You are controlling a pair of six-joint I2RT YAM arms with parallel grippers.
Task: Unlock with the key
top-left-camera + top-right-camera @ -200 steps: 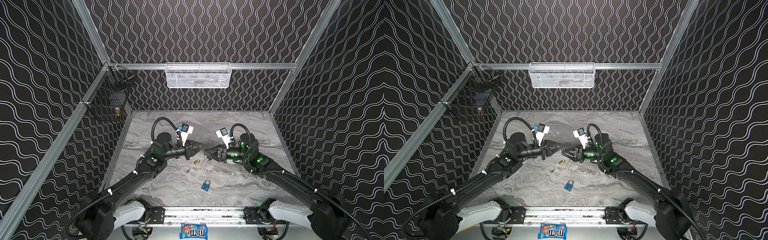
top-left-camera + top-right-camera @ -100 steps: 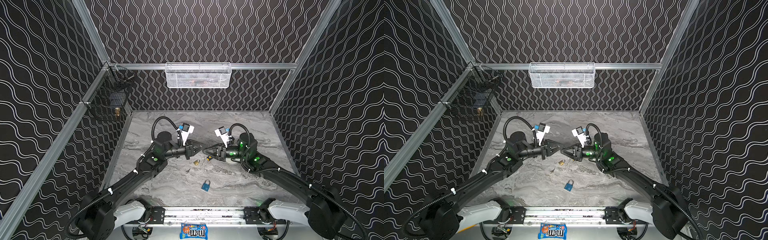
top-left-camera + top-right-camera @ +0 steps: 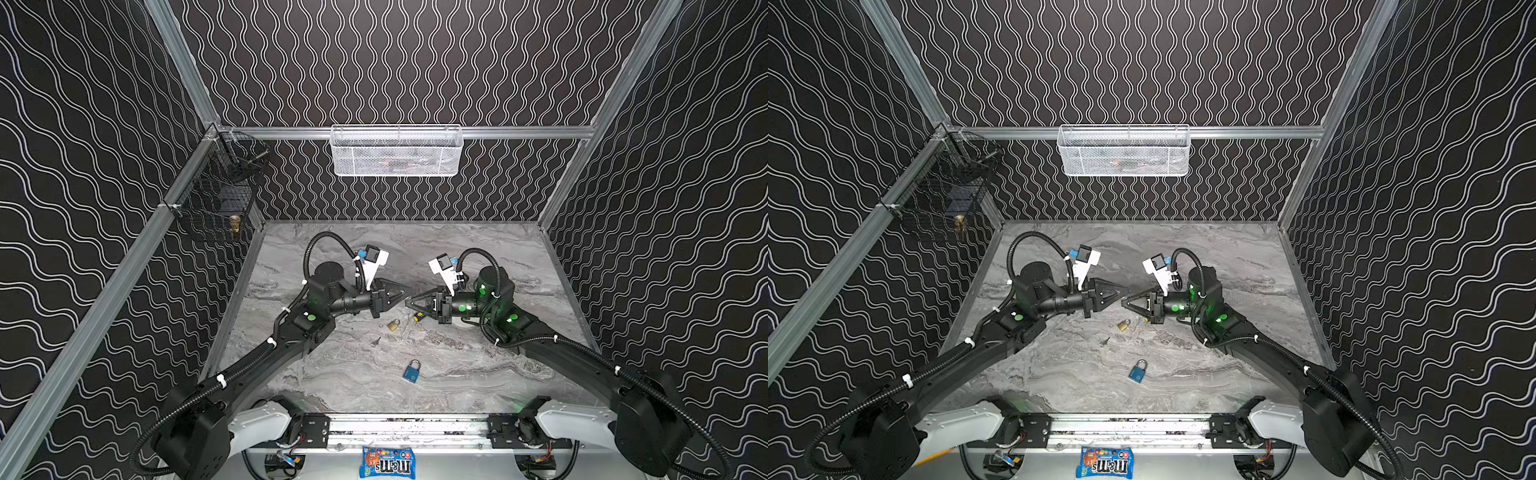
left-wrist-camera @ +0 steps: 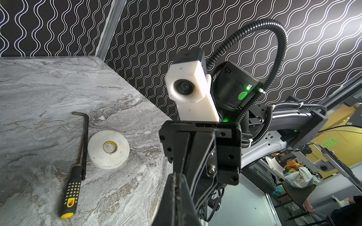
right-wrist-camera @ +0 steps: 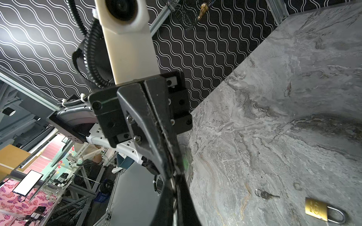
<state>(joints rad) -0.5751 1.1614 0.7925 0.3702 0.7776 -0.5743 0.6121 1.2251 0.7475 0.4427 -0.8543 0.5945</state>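
My left gripper (image 3: 404, 293) and right gripper (image 3: 409, 303) meet tip to tip above the middle of the marble table (image 3: 478, 249), both shut. In the right wrist view a thin strip of metal, the key (image 5: 172, 183), shows in the seam of the right gripper (image 5: 173, 187), just where the left fingertips (image 5: 166, 156) end. The left wrist view shows the left gripper (image 4: 176, 176) pressed shut, with the key hidden. A brass padlock (image 3: 392, 325) lies on the table just below the tips. Nearer the front lies a blue padlock (image 3: 411, 372).
A second small key on a ring (image 5: 264, 194) lies left of the brass padlock. A screwdriver (image 4: 71, 193), a hex key (image 4: 85, 137) and a tape roll (image 4: 108, 149) lie under the right arm. A white basket (image 3: 397, 151) hangs on the back wall and a black wire basket (image 3: 216, 195) on the left one.
The right gripper has shut at the left gripper's tips. The left arm has stayed put.
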